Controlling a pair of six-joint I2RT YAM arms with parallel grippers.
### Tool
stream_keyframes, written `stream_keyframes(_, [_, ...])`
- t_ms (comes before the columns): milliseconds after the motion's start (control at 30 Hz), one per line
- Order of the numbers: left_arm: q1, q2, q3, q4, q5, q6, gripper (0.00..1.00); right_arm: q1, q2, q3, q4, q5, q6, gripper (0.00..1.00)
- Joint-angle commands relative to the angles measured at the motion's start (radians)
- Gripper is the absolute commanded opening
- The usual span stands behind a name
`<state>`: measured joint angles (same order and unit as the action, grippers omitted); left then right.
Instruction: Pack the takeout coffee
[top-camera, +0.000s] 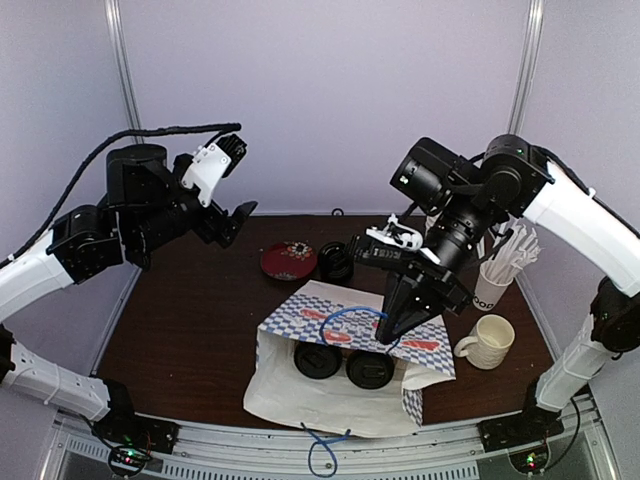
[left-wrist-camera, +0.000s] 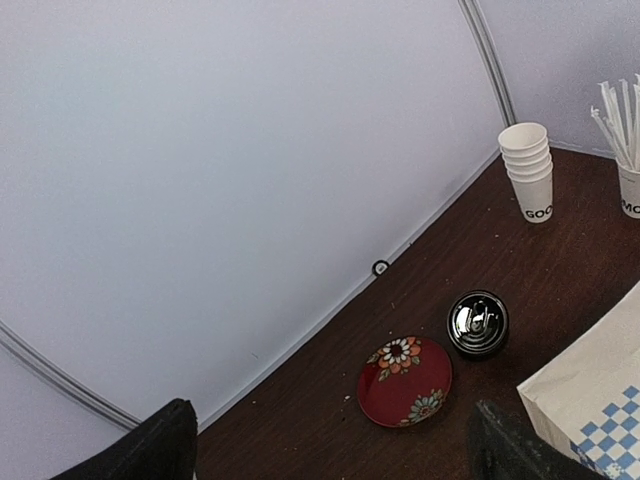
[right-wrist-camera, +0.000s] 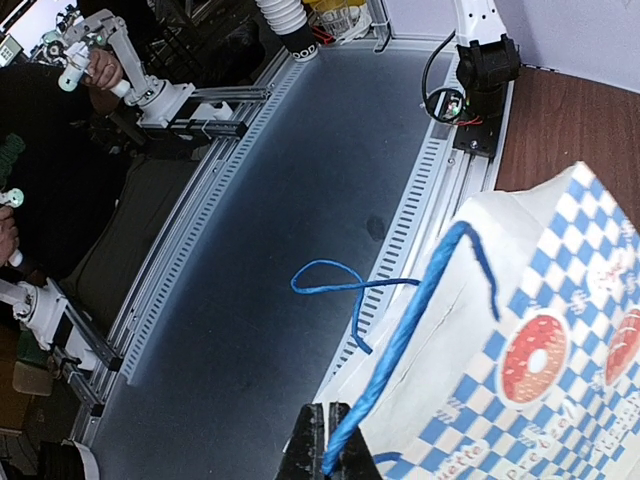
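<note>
Pinching the blue cord handle (right-wrist-camera: 395, 340) of a white paper bag with blue checks and doughnut print (top-camera: 350, 400) in the right claw (top-camera: 388, 338), jaws fully closed on the cord. Probably tenting the bag's upper panel this way so that the mouth is gaping for loading. Lying on its side at the near table edge, that bag, with a second blue cord loop (right-wrist-camera: 335, 285) dangling past the edge.

Showing in the bag mouth: two black plastic dome lids (top-camera: 318, 360) side by side, just below the right claw and slightly to its left, close but not touching. Presumably capping white paper cups already inside. Not seeing cup walls or the brown pulp carrier, so not confirming.

Hovering high over the far-left table, the left claw (top-camera: 238, 222), jaws spread wide, gripping nothing, well apart from the bag.

Sitting loose near the far wall: another glossy black dome lid (left-wrist-camera: 477, 322), just beside a round red floral plate (left-wrist-camera: 404, 380). Judging the packing as well advanced.
</note>
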<state>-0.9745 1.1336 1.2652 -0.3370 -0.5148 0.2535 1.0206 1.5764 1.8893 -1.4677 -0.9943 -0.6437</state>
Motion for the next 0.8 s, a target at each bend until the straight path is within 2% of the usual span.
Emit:
stream_keyframes(0, [0.008, 0.02, 0.006, 0.059, -0.018, 0.03, 0.97, -0.009, 0.015, 0.049, -0.036, 0.034, -0.027, 0.0])
stream_keyframes(300, [0.029, 0.049, 0.008, 0.071, 0.004, 0.033, 0.98, -0.194, 0.022, 0.111, -0.012, -0.016, -0.019, 0.0])
stream_keyframes(500, [0.042, 0.058, 0.005, 0.065, 0.024, 0.023, 0.98, -0.328, 0.036, 0.095, 0.081, -0.03, 0.021, 0.0])
stream_keyframes(667, [0.046, 0.061, 0.004, 0.051, 0.027, 0.018, 0.97, -0.4, 0.068, 0.064, 0.201, 0.049, 0.11, 0.01])
stream_keyframes(767, [0.046, 0.057, -0.007, 0.055, 0.031, 0.015, 0.97, -0.461, 0.093, 0.071, 0.263, 0.013, 0.157, 0.04])
